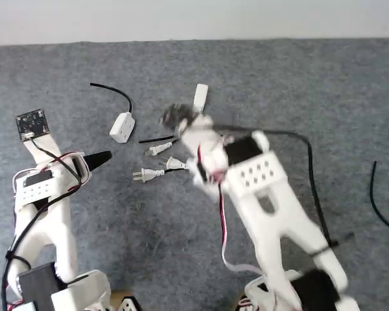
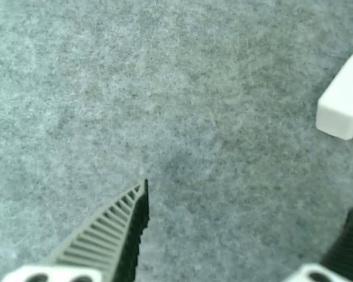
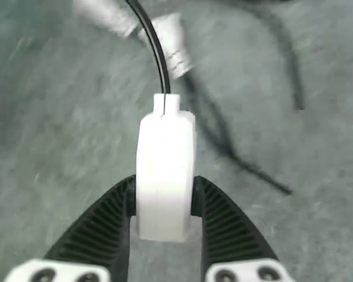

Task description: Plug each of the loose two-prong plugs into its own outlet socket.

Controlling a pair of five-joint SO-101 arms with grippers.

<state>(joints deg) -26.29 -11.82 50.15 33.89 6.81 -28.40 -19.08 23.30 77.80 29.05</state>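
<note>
While my right gripper (image 3: 165, 189) clamps the white rectangular plastic socket block (image 3: 165, 158) mid-table, just nearer than the loose white 2-prong plugs (image 1: 148, 173), my left gripper (image 2: 247, 205) hangs wide open. I fear the block's thin black cord (image 3: 148, 41) snagging those plugs.

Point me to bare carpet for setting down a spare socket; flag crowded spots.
Free: the carpet between the two arms, nearer than the plugs; also the patch between the black cable and the thin cable at the right edge. Crowded: centre, where the plugs, loose socket and right end effector, shut on a second socket, cluster.
</note>
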